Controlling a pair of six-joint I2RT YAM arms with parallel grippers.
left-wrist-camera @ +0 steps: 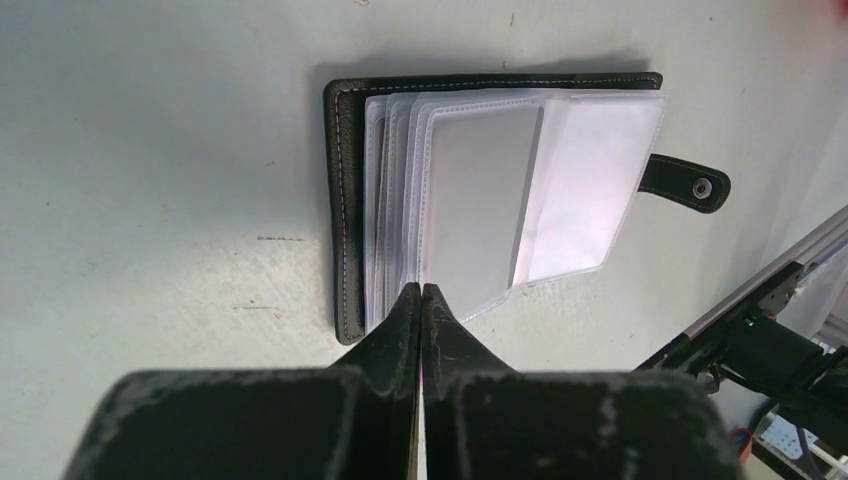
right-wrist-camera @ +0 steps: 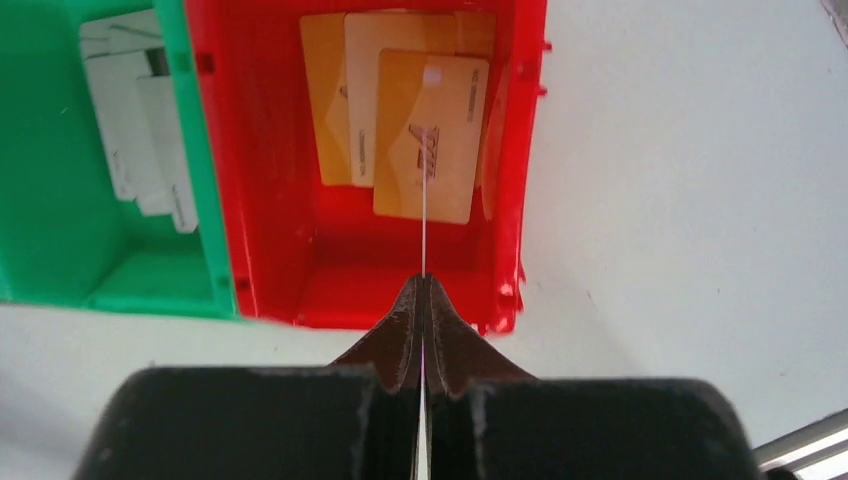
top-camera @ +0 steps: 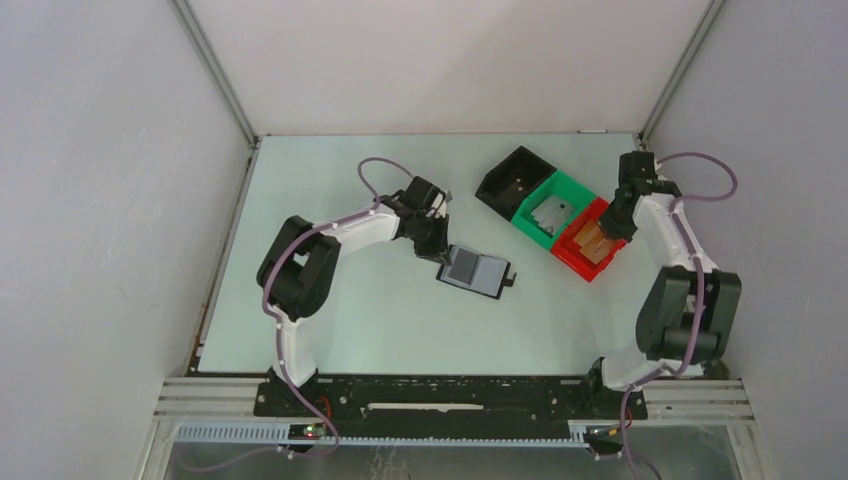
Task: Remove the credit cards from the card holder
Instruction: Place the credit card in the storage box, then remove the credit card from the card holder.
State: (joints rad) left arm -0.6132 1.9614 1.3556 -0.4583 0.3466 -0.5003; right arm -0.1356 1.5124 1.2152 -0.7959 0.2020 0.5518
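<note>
The card holder (top-camera: 478,271) lies open on the table, its black cover (left-wrist-camera: 345,200) under a fan of clear sleeves. One sleeve holds a grey credit card (left-wrist-camera: 478,200). The closure tab (left-wrist-camera: 690,185) sticks out on the right side. My left gripper (top-camera: 441,255) is shut, its tips (left-wrist-camera: 421,288) at the near edge of the sleeves. My right gripper (top-camera: 607,228) hangs over the red bin (right-wrist-camera: 510,150), shut (right-wrist-camera: 422,280) on a thin card (right-wrist-camera: 423,200) seen edge-on. Pale cards (right-wrist-camera: 150,150) lie in the green bin (right-wrist-camera: 40,200).
Three bins stand in a row at the back right: black (top-camera: 500,180), green (top-camera: 530,225) and red (top-camera: 572,255). Several orange-tan cards (right-wrist-camera: 440,130) lie in the red bin. White enclosure walls surround the table.
</note>
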